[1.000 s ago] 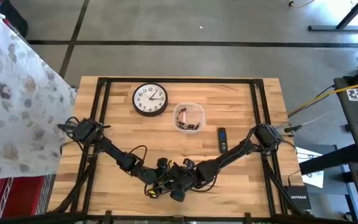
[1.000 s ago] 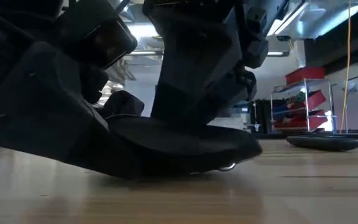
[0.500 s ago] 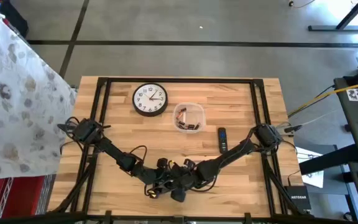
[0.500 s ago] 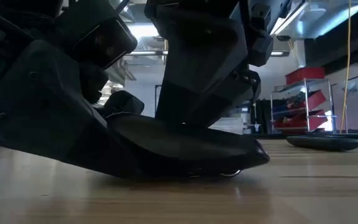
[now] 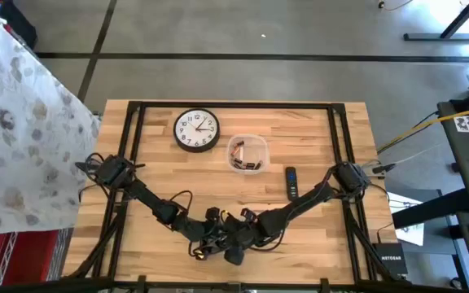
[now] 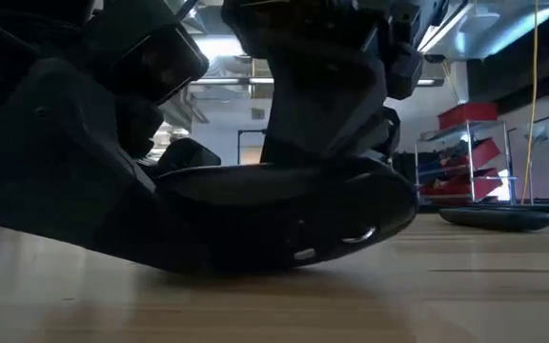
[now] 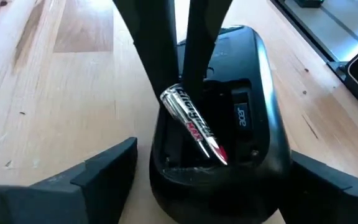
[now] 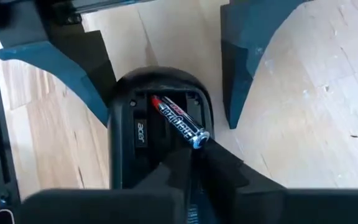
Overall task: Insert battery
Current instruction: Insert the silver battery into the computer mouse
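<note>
Battery (image 7: 194,129), silver with red print, sat tilted in the open compartment of a black computer mouse (image 7: 260,93): one end lay low inside the bay, the other end was raised and pinched between the closed fingers of the right gripper (image 7: 180,93). Mouse lay upside down on the wooden table (image 5: 316,130), near its front edge and about midway along it, where both arms met in the overhead view. Left gripper (image 8: 160,68) stood spread wide, one finger on each side of the mouse body; whether those fingers (image 8: 73,68) touched the shell could not be told. Right wrist view showed the same battery (image 8: 179,121) slanting across the bay, its raised end at that arm's own fingertips, with a small white brand mark printed beside the compartment. Low view showed the mouse (image 6: 284,214) as a dark rounded form resting on the tabletop beneath the bulk of both arms. Farther back on the table: a round wall clock (image 5: 196,130) with white face and dark rim, a clear plastic container (image 5: 247,154) holding small items just beside it, and a slim black remote control (image 5: 291,182) lying near the right arm.
</note>
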You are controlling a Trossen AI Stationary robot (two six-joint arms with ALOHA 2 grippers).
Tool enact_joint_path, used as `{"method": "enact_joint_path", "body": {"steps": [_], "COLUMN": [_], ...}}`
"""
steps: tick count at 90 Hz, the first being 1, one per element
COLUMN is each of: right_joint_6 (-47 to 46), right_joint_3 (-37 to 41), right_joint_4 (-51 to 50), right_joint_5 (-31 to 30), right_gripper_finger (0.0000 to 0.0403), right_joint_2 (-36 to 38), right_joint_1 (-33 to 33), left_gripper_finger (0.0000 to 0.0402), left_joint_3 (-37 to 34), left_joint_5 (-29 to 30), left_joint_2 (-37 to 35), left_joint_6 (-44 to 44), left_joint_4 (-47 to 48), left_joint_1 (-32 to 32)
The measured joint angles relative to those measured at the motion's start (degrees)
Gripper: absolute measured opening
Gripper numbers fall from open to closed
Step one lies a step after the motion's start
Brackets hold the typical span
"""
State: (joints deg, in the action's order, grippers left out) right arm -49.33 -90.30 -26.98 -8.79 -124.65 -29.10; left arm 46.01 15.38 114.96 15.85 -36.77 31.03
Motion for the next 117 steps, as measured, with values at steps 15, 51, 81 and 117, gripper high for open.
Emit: {"method": "enact_joint_path", "body": {"steps": [15,51,81,117], "right_joint_6": [4.36,9.17,8.68,9.32], "right_joint_3": [-0.02,-0.13,-1.12,-8.06], "right_joint_4": [-0.69,-3.13,-9.33,-14.11], "right_joint_5": [5.67,12.67,9.64,6.42], "right_gripper_finger": [0.0010,0.0078,0.0083,0.0083], "right_joint_2": [0.80,1.68,2.59,2.74], "right_joint_1": [0.05,-0.07,-0.07,-0.23], "left_gripper_finger": [0.0314,0.0313,0.0313,0.0313], "left_joint_3": [-0.01,-0.01,-0.01,-0.08], "left_joint_5": [0.03,0.67,0.91,0.43], "left_joint_2": [0.00,0.02,0.02,-0.25], "left_joint_6": [-0.22,0.23,0.13,-3.53], "left_joint_4": [0.07,0.04,0.04,-0.02], "left_joint_1": [0.00,-0.09,-0.08,-0.09]}}
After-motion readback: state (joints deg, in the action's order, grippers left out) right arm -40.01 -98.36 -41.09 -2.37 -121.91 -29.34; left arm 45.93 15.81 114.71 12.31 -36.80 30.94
